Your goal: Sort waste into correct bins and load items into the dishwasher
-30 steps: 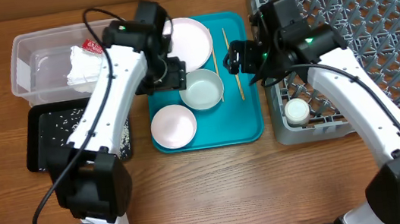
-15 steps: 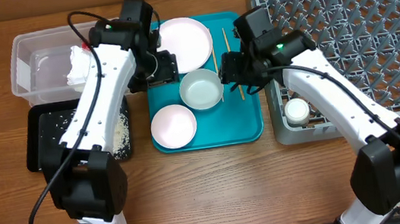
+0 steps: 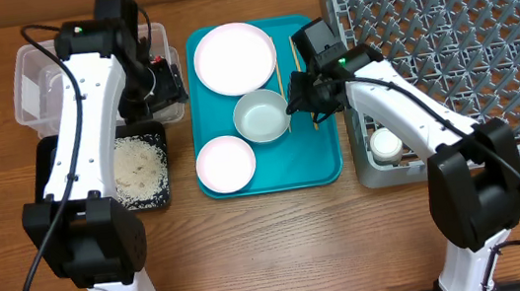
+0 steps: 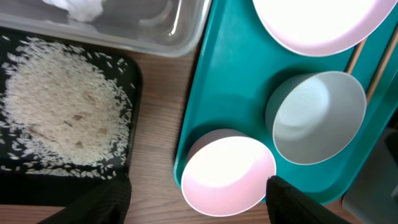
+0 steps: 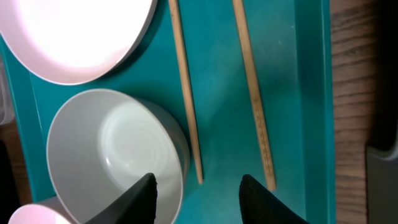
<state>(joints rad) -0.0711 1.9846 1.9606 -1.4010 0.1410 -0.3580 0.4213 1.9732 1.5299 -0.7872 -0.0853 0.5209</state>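
We see right pincer [image 5: 200,198] open, empty, over chopsticks [image 5: 185,93] on teal tray [image 5: 292,93], right of bowl [image 5: 112,155]. Left pincer [image 4: 199,202] open, empty, just left of teal tray; rice [image 4: 56,106] in black tray [image 4: 134,81].

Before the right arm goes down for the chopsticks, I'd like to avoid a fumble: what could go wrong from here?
The two chopsticks lie apart on the teal tray, so the right fingers, straddling only the end of the one nearer the bowl, might pinch only one or cross them. The chopstick nearer the pale bowl lies right beside its rim, and one finger hangs over that rim: coming down could strike or shove the bowl.
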